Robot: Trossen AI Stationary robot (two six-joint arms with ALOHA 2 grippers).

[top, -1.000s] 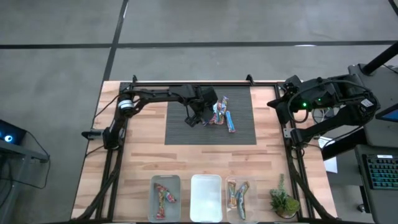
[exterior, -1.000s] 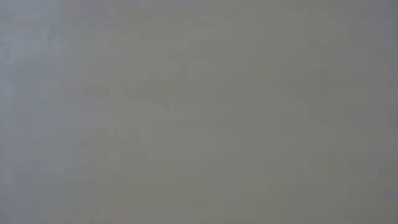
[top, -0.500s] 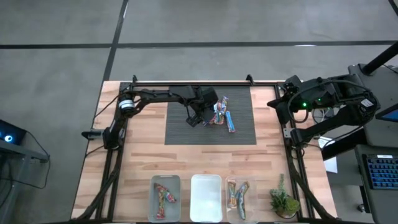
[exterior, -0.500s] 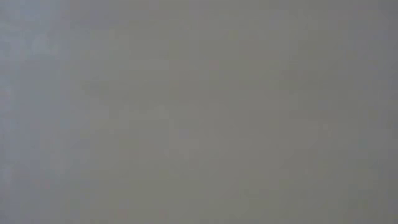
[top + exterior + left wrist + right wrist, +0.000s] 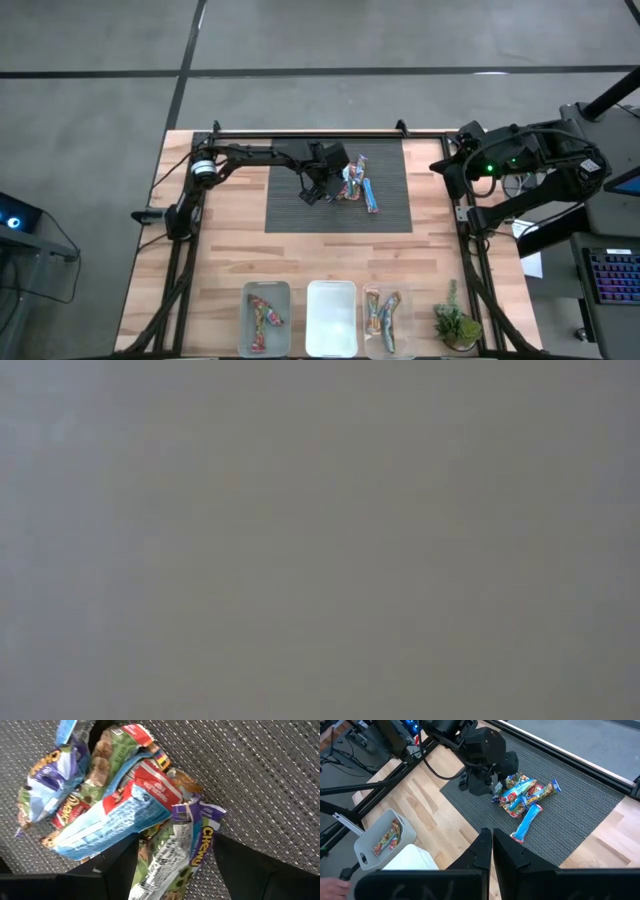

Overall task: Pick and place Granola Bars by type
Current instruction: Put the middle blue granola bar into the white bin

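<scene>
A heap of granola bars [image 5: 354, 178] in blue, red, purple and green wrappers lies on the dark ribbed mat [image 5: 290, 215]. One blue bar [image 5: 371, 197] lies at the heap's near side. My left gripper [image 5: 318, 188] is at the heap's left side, open. In the left wrist view its fingers stand on either side of a purple-and-white bar [image 5: 192, 845], with a blue-and-red bar [image 5: 110, 820] beside it. My right gripper [image 5: 491, 851] waits shut at the table's right edge, touching nothing. The low view is blank grey. My left gripper [image 5: 175, 851] has one finger [image 5: 117, 870] on each side of the purple-and-white bar's end [image 5: 170, 870], which lies in the heap on the mat. I cannot tell whether the fingers touch it.
Three bins stand along the near edge: the left one [image 5: 266, 317] and the right one [image 5: 384, 317] hold bars, the middle one [image 5: 331, 317] shows white. A small potted plant [image 5: 457, 325] stands at the near right corner. Bare wood lies between mat and bins.
</scene>
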